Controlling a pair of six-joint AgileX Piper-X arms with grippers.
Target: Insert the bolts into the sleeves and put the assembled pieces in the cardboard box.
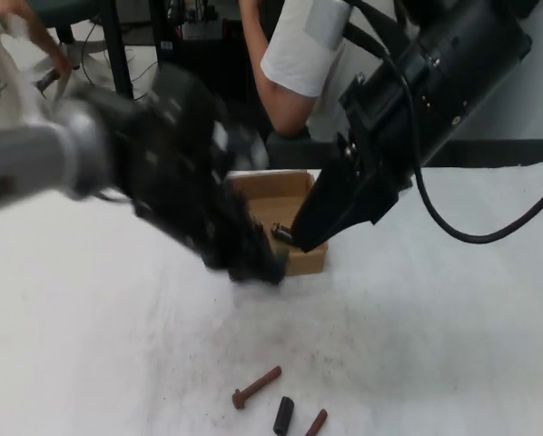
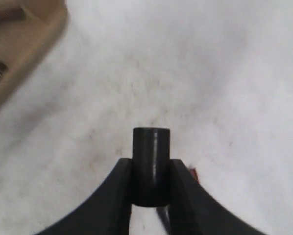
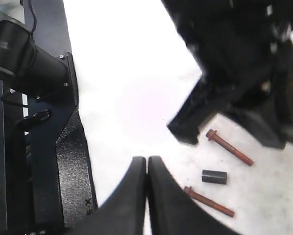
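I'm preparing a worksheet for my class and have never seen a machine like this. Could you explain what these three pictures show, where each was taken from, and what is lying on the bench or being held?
Two robot arms stand at a bench. One picture looks down from behind them; the other two come from a camera on each wrist. The left end effector, a two-fingered clamp, grips a black sleeve. The right end effector is shut and empty. A bolt, a second bolt and a loose sleeve lie on the bench; a cardboard box stands farther back.
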